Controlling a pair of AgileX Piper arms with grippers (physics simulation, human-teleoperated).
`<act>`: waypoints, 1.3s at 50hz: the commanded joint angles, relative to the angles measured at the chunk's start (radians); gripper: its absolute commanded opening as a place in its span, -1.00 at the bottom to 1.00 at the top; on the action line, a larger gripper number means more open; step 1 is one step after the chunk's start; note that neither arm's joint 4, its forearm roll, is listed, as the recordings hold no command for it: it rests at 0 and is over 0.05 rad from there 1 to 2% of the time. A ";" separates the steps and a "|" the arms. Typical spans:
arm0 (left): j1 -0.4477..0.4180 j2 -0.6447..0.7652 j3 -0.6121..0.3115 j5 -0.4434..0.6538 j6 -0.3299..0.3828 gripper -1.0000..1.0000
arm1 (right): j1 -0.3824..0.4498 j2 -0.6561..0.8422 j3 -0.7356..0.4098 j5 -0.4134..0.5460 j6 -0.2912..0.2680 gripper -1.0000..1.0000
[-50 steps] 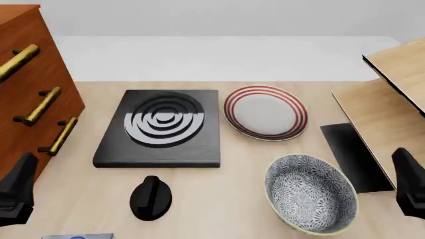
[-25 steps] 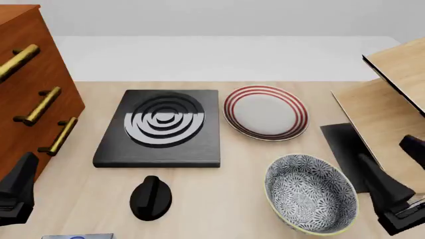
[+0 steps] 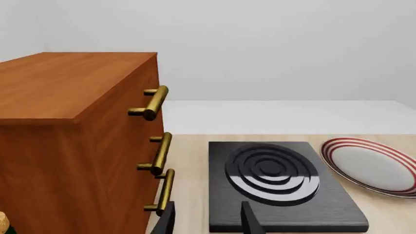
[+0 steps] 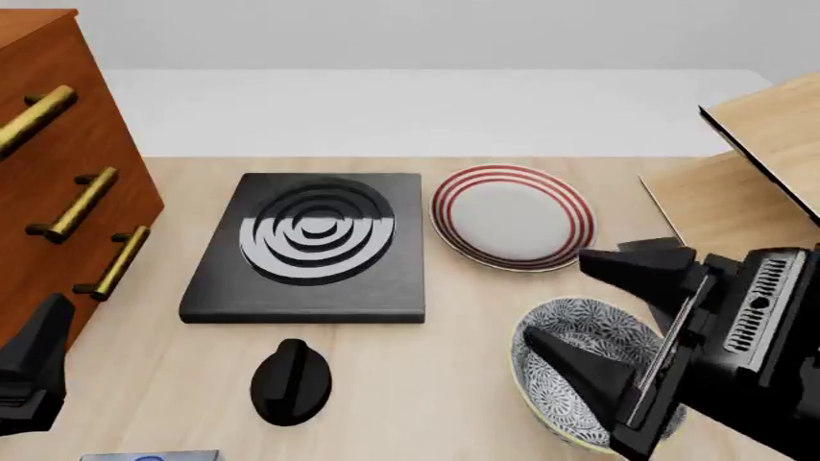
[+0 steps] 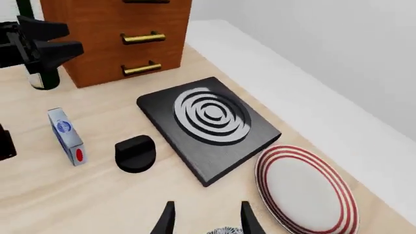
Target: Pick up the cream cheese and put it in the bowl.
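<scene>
The cream cheese [image 5: 67, 136] is a small pale box with a blue oval and a red mark, lying on the table near the black knob. In the front view only a sliver of the box [image 4: 148, 455] shows at the bottom edge. The patterned bowl [image 4: 596, 322] stands at the front right, partly hidden by my right gripper [image 4: 555, 298]. That gripper is open and empty, pointing left above the bowl, also seen in its wrist view [image 5: 206, 224]. My left gripper [image 4: 33, 370] is open and empty by the cabinet, also in its wrist view [image 3: 208, 222].
A black stove plate [image 4: 314, 245] lies mid-table with a black knob [image 4: 292, 381] in front of it. A white plate with red rings [image 4: 513, 216] lies behind the bowl. A wooden drawer cabinet [image 4: 52, 173] stands at the left, and wooden boards [image 4: 756, 182] at the right.
My right gripper has swung in from the right edge and now points left over the bowl. The left gripper has not moved.
</scene>
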State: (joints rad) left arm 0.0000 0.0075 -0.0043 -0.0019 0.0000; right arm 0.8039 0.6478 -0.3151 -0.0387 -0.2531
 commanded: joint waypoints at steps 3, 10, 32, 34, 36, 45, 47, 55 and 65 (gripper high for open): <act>0.000 0.000 0.000 0.000 0.000 1.00 | 0.211 0.371 -0.116 -0.120 -0.022 1.00; 0.000 0.000 0.000 0.000 0.000 1.00 | 0.270 0.514 -0.169 -0.155 -0.016 1.00; 0.000 0.000 0.000 0.000 0.000 1.00 | 0.414 0.821 -0.323 -0.225 0.007 1.00; 0.000 0.000 0.000 0.000 0.000 1.00 | 0.425 0.840 -0.338 -0.221 0.012 1.00; 0.000 0.000 0.000 0.000 0.000 1.00 | 0.428 0.858 -0.353 -0.219 0.007 1.00; 0.000 0.000 0.000 0.000 0.000 1.00 | 0.452 0.971 -0.429 -0.232 0.025 1.00; 0.000 0.000 0.000 0.000 0.000 1.00 | 0.457 0.991 -0.439 -0.237 0.029 1.00; 0.000 0.000 0.000 0.000 0.000 1.00 | 0.464 1.051 -0.478 -0.241 0.033 1.00; 0.000 0.000 0.000 0.000 0.000 1.00 | 0.485 1.120 -0.534 -0.241 0.042 1.00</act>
State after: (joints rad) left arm 0.0000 0.0075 -0.0043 -0.0019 0.0000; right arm 1.2705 1.6922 -0.7947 -0.2740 -0.2199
